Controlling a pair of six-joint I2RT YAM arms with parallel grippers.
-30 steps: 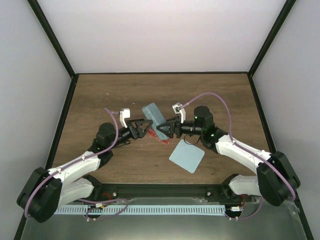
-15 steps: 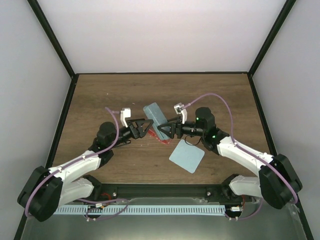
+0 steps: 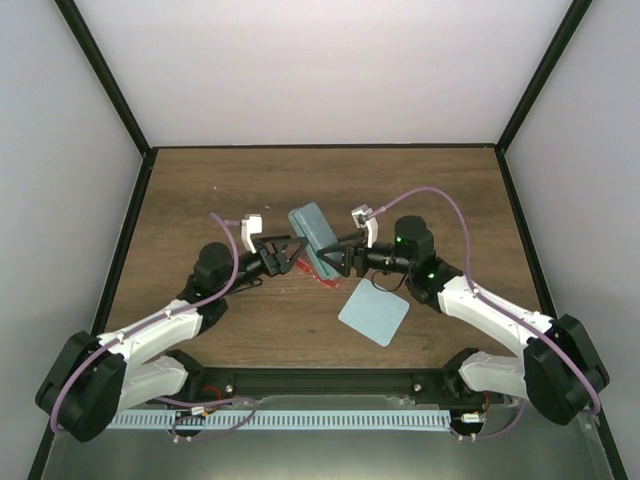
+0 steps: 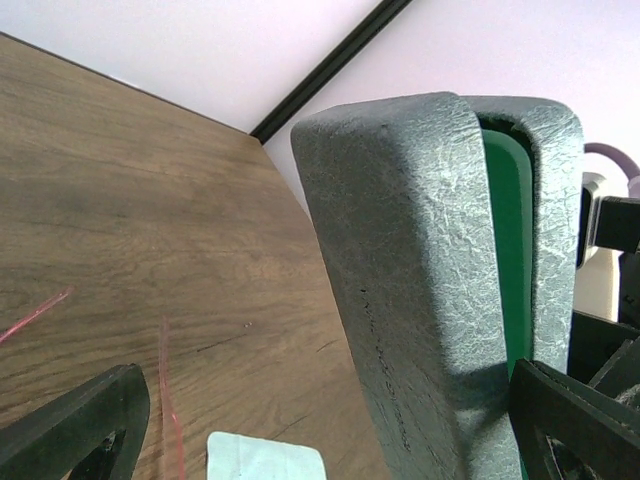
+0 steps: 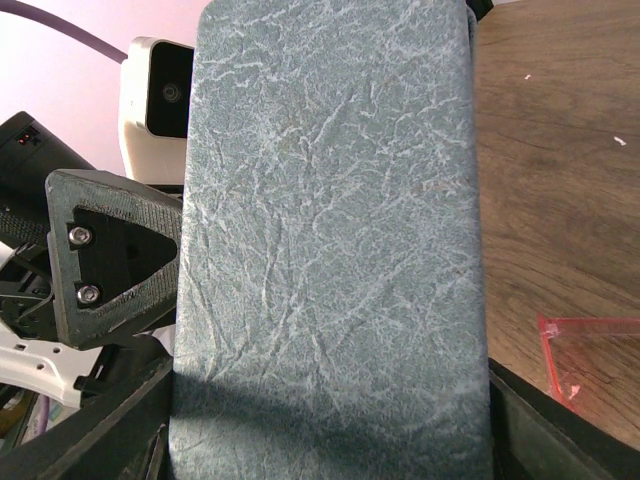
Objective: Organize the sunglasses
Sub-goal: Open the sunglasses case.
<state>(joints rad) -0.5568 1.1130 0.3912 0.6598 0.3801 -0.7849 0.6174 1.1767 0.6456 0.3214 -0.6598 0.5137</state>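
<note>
Top external view puts the grey-blue glasses case (image 3: pixel 311 228) mid-worktop (image 3: pixel 200 190), between the two arms and seemingly tipped up off the wood. The right jaws are clenched across its width: in the right wrist view the textured shell fills the whole gap between the two fingers, which looks like a steadying hold so the other arm can work on it. The left jaws are spread wide. In the left wrist view one finger sits far to the left, well apart from the case, and the other is at its right edge, where the lid stands slightly ajar and shows a green lining (image 4: pixel 508 210); contact there cannot be told. My reading is that the left jaws are placed to pry the lid wider. The sunglasses (image 3: pixel 318 279) are not yet inside. They lie on the worktop just near of the case, between the two arms, with a red lens (image 5: pixel 590 350) in the right wrist view and a thin arm (image 4: pixel 165 385) in the left. The light blue cleaning cloth (image 3: pixel 374 317) lies flat to the near right, untouched.
</note>
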